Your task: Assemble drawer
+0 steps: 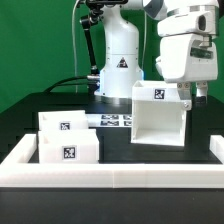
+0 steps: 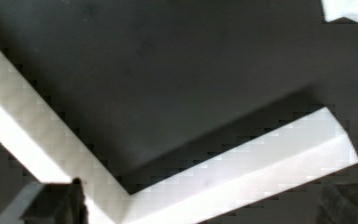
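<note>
The large white cube casing (image 1: 158, 115) stands on the black table at the exterior view's right, its open front facing the camera and a tag on its upper wall. My gripper (image 1: 192, 97) hangs at the casing's upper right corner. In the wrist view my gripper (image 2: 202, 200) is open, with dark fingers (image 2: 51, 200) set wide apart and the white border wall's corner lying between them. Two smaller open-topped white boxes, one behind (image 1: 64, 122) and one in front (image 1: 68, 150), stand at the exterior view's left, each with a tag.
The marker board (image 1: 115, 120) lies flat between the boxes and the robot base (image 1: 120, 70). A long low white border wall (image 1: 110, 176) runs along the front and up both sides. A green backdrop stands behind.
</note>
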Available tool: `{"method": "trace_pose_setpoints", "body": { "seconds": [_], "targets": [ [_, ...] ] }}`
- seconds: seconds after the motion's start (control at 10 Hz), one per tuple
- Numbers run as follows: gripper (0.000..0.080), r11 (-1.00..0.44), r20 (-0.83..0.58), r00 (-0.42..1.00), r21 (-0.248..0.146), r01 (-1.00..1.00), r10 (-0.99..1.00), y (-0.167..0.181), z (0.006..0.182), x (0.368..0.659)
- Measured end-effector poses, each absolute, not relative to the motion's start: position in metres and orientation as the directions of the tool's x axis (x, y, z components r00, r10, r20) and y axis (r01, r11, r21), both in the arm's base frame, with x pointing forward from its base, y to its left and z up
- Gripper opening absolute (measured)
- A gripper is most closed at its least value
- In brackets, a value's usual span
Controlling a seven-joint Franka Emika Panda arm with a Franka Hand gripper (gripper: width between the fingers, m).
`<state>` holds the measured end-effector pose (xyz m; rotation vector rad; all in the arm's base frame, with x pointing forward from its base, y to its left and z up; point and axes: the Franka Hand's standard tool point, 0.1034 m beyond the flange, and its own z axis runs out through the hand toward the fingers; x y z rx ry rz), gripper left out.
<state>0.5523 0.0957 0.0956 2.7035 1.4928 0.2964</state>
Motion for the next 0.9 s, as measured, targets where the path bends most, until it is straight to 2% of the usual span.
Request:
{"method": "trace_pose_setpoints", "body": {
  "seconds": [0.3,0.4,0.5,0.6,0.9],
  "targets": [
    [0.065,-0.581,0.156,0.563,0.116,0.805,0.811,0.096,0.096,0.552],
    [0.065,-0.822,0.196,0.802,0.034,0.569,0.564,0.1,0.095,0.551],
    [0.065,-0.8,0.193,0.781,0.044,0.598,0.595,0.1,0.095,0.551],
    [0.065,-0.826,0.195,0.807,0.035,0.562,0.557,0.1,0.096,0.55],
    [0.065,-0.948,0.169,0.936,-0.024,0.318,0.309,0.104,0.11,0.539]
  ]
}}
